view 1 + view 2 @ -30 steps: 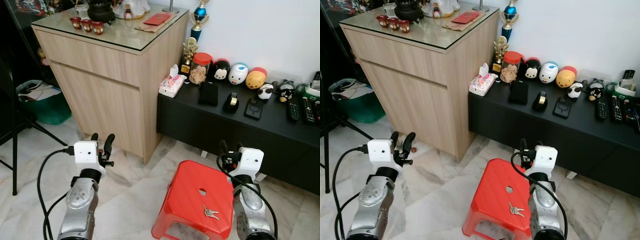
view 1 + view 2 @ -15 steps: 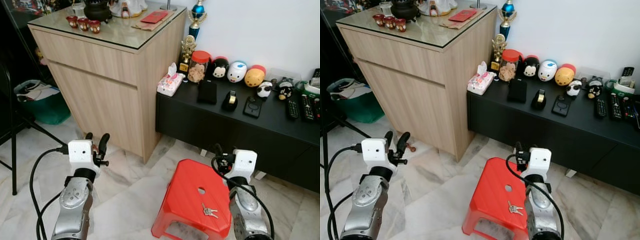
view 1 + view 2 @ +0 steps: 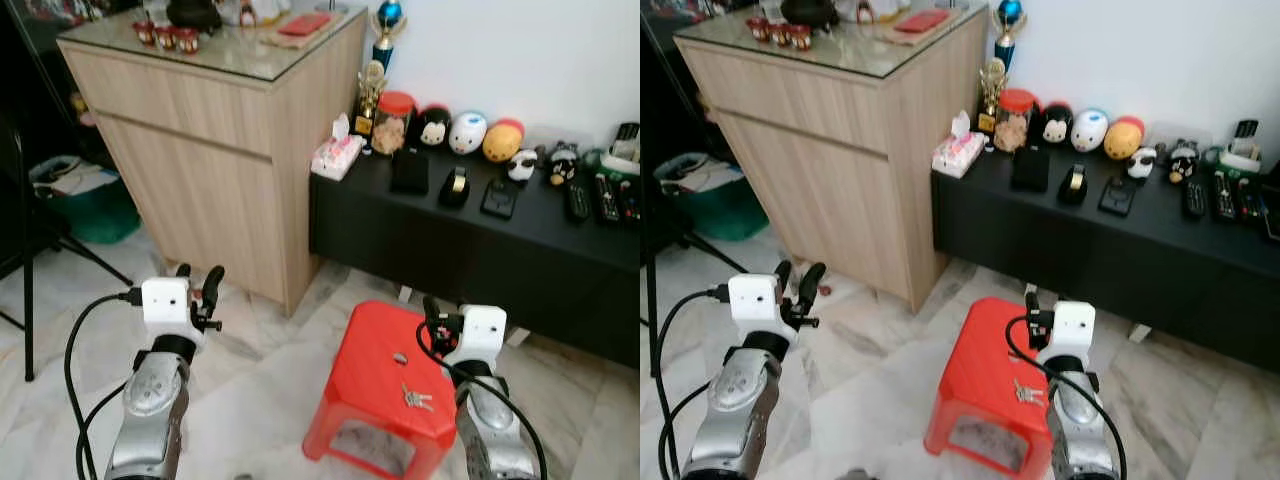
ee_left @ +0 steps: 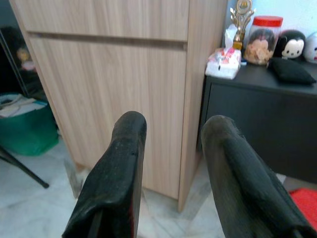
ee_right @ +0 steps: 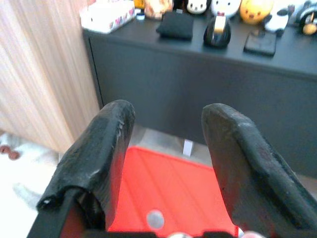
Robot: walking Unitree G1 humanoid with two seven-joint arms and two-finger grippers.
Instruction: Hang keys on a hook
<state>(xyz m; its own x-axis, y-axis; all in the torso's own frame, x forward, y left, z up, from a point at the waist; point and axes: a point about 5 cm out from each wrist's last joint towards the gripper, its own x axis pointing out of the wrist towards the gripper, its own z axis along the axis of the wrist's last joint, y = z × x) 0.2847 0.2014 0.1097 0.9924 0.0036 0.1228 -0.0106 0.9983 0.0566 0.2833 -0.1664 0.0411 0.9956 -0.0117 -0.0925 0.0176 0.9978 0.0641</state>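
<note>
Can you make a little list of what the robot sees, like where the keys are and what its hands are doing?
keys: lying on the red stool's top
red stool: on the marble floor, before the black cabinet
left end effector: open, empty, raised facing the wooden cabinet
right end effector: open, empty, above the stool's far side
hook: none seen

A: Where are the keys (image 3: pixel 415 398)?

B: They lie flat on the top of the red stool (image 3: pixel 360 372), near its right side. It is a small bunch of silver metal keys, spread a little.

A: Does something touch them?

B: No, they rest free, just beside the small hole in the seat.
</note>
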